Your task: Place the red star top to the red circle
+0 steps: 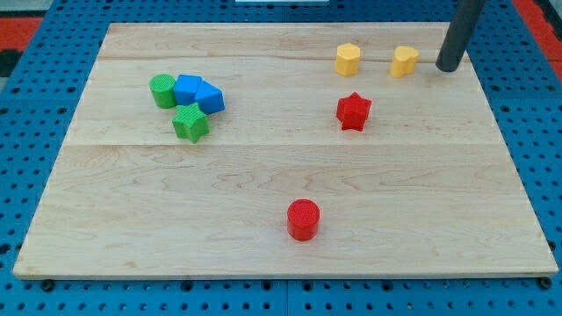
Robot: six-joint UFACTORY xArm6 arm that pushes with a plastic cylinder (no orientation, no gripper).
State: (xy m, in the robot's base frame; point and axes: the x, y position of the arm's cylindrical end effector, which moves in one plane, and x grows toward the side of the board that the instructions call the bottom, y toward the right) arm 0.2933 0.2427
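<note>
Nearest to the camera sat the red circle (pixel 303 219), low on the wooden desk (pixel 263 175), with nothing touching it.

No pincer showed at all. The arm ended in a plain dark rod, and it held nothing. My tip (pixel 448 68) stood at the view's top right, just to the right of a yellow block (pixel 405 61). I could not tell if they touched. A second yellow block (pixel 349 59) sat a bit more to the left.

Below that second yellow block was the red star (pixel 353 111). It lay toward the view's top from the red circle, but well apart from it and a little to the right.

Far off at the view's left sat a huddle of four blocks: a green round block (pixel 162 90), a green star (pixel 190 122) and two blue blocks (pixel 187 89) (pixel 209 97).

I think the job was to bring the star down close above the circle. To do that well, my tip should get to the star's top side, a bit to its right, slipping between the star and the yellow blocks without bumping them. Then it should push slowly down and a little left, and stop before the star knocks the circle.
</note>
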